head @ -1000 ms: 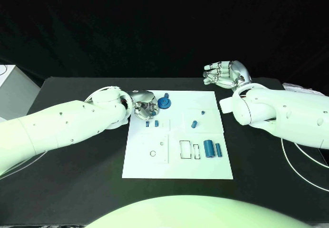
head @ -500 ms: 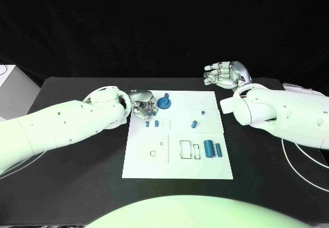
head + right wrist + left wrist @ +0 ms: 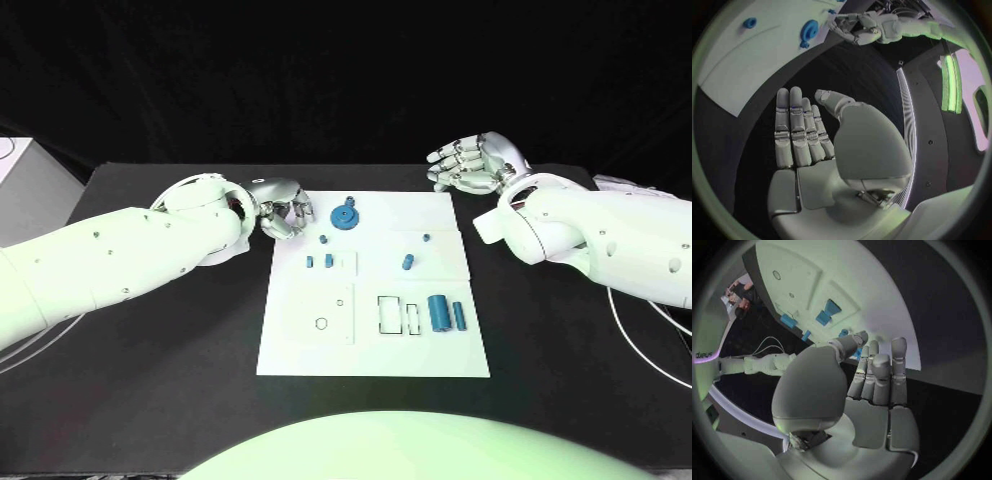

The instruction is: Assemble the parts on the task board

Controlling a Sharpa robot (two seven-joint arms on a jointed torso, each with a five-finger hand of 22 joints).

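Observation:
The white task board (image 3: 375, 340) lies mid-table. A blue round part (image 3: 343, 216) sits near its far left corner. Two small blue pegs (image 3: 319, 261) stand below the round part, with two more small pieces (image 3: 410, 263) to their right. Two blue cylinders (image 3: 447, 313) lie beside rectangular slots (image 3: 391, 313). My left hand (image 3: 281, 208) hovers partly over the board's far left corner, fingers apart, holding nothing. In the left wrist view its fingers (image 3: 879, 375) reach toward the board (image 3: 836, 280). My right hand (image 3: 469, 165) is beyond the far right corner, with its fingers (image 3: 795, 130) straight and nothing in them.
A white box (image 3: 29, 185) stands at the table's left edge. White cables (image 3: 635, 345) loop on the table at the right. Black table surface (image 3: 173, 340) surrounds the board on both sides.
My left hand has drawn back from the blue round part, leftward, its fingers still over the board's corner. The round part stays put. My right hand shifted slightly nearer.

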